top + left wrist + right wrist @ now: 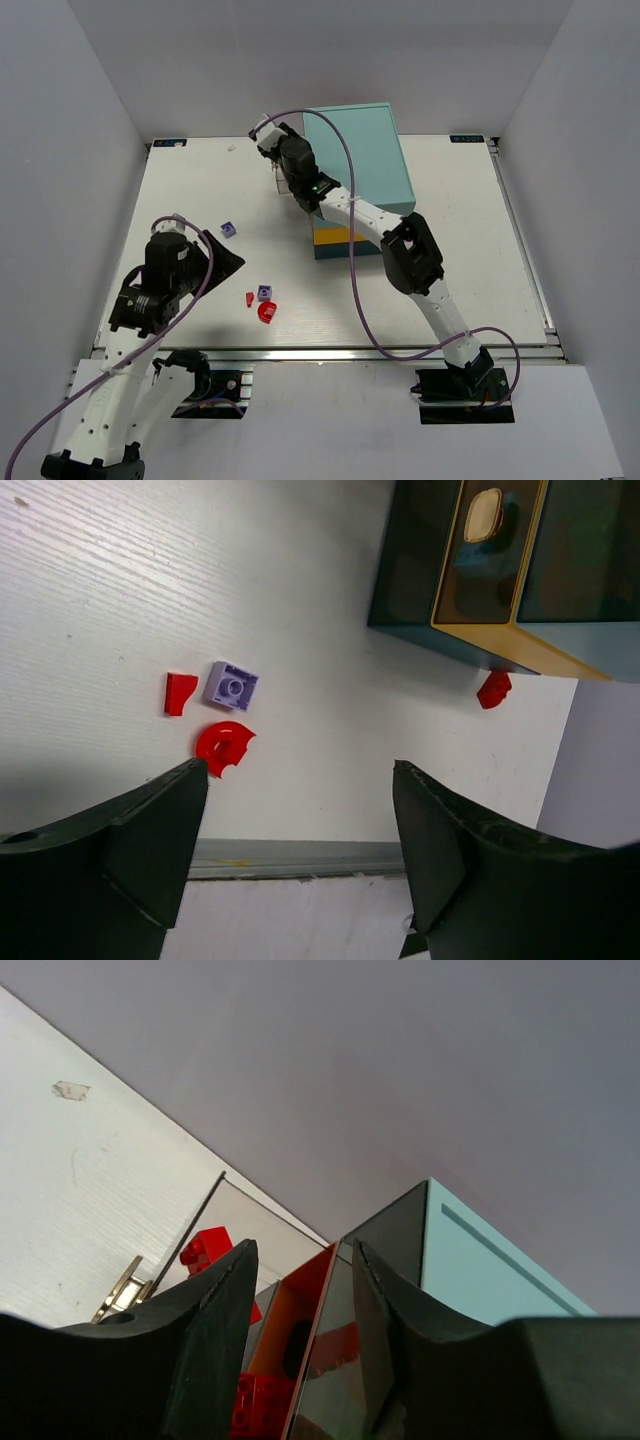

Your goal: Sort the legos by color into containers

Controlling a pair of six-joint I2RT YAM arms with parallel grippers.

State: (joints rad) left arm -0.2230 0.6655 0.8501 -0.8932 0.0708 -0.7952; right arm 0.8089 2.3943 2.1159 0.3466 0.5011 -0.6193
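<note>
Left wrist: left hand (300, 772) spread wide above table edge (300, 857), right hand (304, 1250) slightly parted

This was a robotics lab cell, a staged test bench. A white table (200, 200) stood boxed in by plain grey walls (80, 90) along its left, far and right edges. A slotted aluminium rail (330, 352) ran along the near edge. In front of it, the left arm (150, 290) and the right arm (415, 260) were fixed on black base plates (465, 392). A purple cable (356, 300) looped loose off the right arm. Small blue labels (168, 142) marked the far corners. A few legos (264, 292) and a teal cabinet (360, 150) lay on the table as props.
</note>
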